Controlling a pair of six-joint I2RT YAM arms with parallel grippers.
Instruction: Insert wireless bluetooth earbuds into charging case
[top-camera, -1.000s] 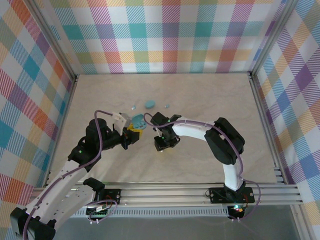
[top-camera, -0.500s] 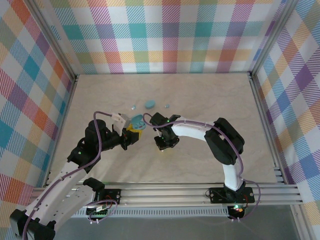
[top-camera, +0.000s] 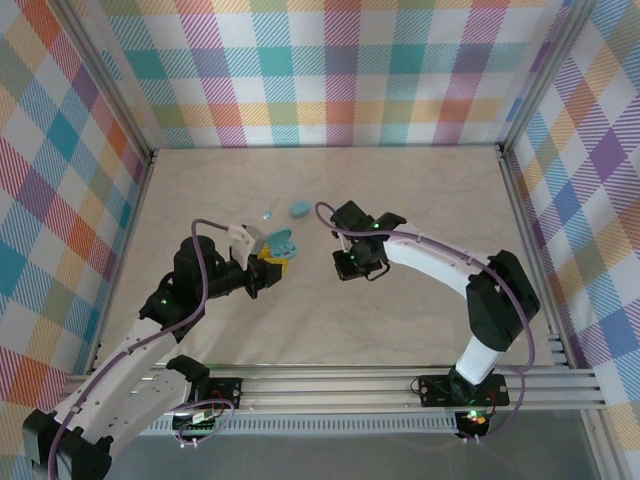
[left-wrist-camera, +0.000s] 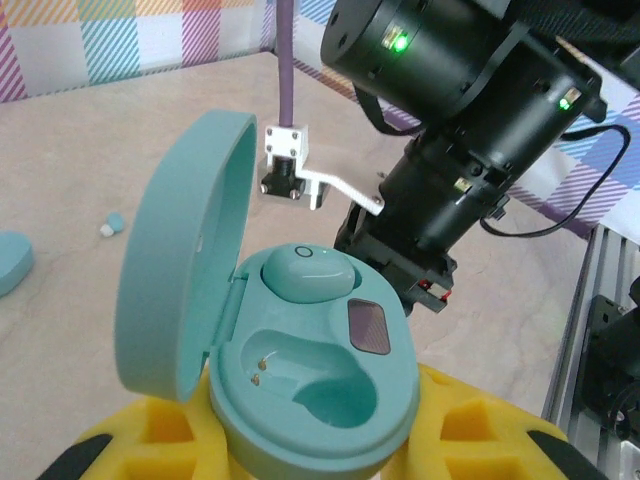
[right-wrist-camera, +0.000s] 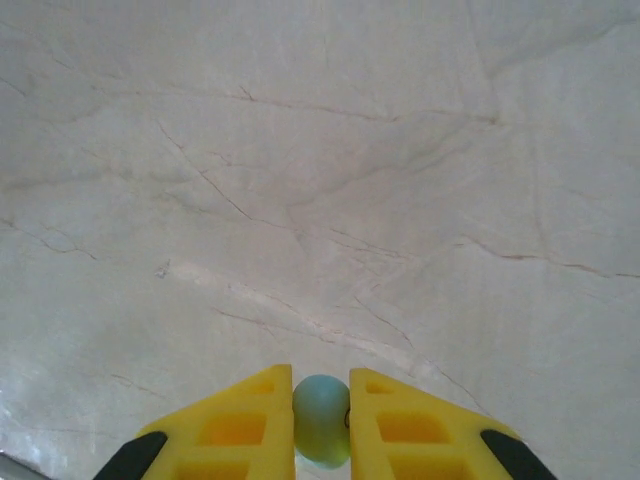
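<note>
One earbud (left-wrist-camera: 305, 270) already sits in the far well of the open charging case (left-wrist-camera: 395, 395), its rounded pale teal back upward. The near well beside it is empty, with two small gold contacts showing inside it. The lid (left-wrist-camera: 180, 250) stands swung up on the left side of the case. The left gripper (top-camera: 268, 262) has the case from below, its yellow jaws drawn in narrow against the base on either side, and it carries the case left of the middle of the table (top-camera: 420, 190). The base does not touch the table. A second earbud (right-wrist-camera: 322, 425), also pale teal, is pinched in the right gripper (top-camera: 350, 264); its yellow jaws are close together, one pressing on each side of the bud, with bare marbled table beyond. That gripper hangs just right of the open case and apart from it, with a strip of table between the two. Seen from the left wrist, its black body looms right behind the case's far rim, a green light glowing on the arm above. Farther back on the table lies a closed case (top-camera: 298, 208), a teal oval pebble. To its left, near it but not touching, lies a loose earbud (top-camera: 266, 214), very small beside the cases. Both lie beyond the open case, toward the plaid back wall (top-camera: 330, 70).
</note>
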